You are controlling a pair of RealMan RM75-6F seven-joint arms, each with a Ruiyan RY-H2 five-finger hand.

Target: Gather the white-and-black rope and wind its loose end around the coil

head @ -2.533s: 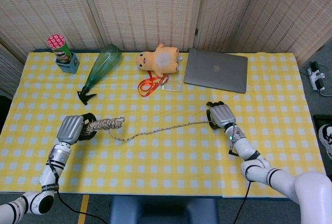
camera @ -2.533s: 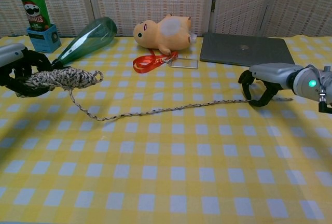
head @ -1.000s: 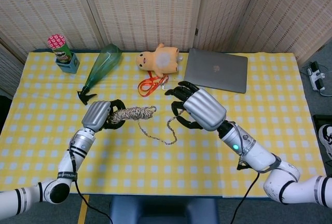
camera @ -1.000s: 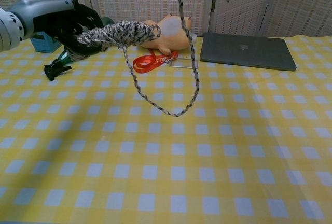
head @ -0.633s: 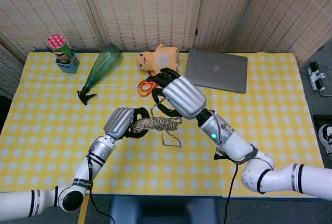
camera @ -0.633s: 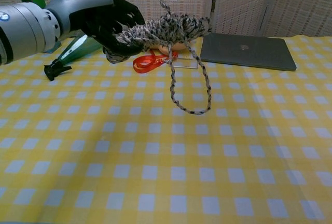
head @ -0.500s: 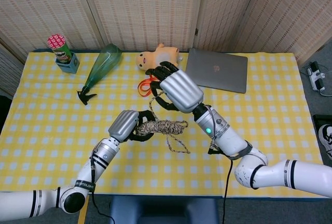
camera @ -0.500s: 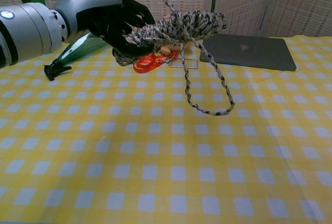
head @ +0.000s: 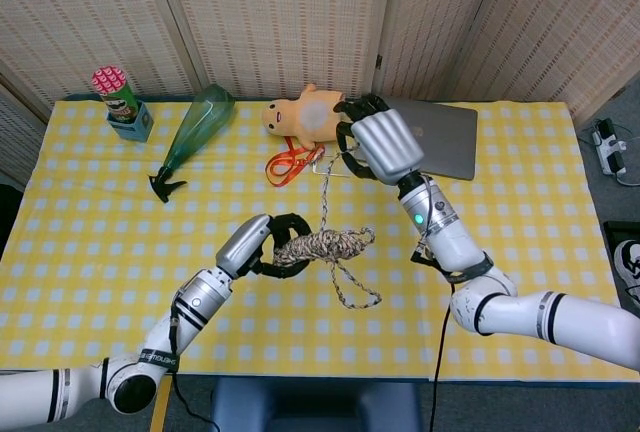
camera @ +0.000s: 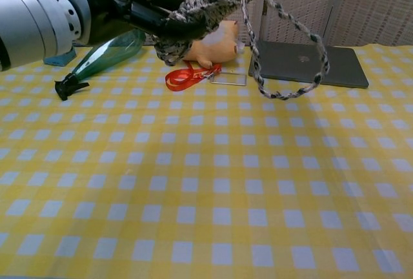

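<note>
Above the table (head: 520, 252), in front of orange lanyard (head: 290, 164) and plush toy (head: 305, 115), left robot hand (head: 262, 245) grips the rope coil (head: 322, 246), right robot hand (head: 380, 147) pinching its loose end higher than before.

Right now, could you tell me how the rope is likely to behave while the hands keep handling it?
Probably floppy: below the coil in the left hand, a loop sags freely. Likely light, since the right hand lifts its strand taut. The turns may slip loose.

Chip can (head: 113, 90); green bottle (head: 196, 130); plush toy (head: 305, 114); lanyard (head: 291, 163); laptop (head: 448, 138)
</note>
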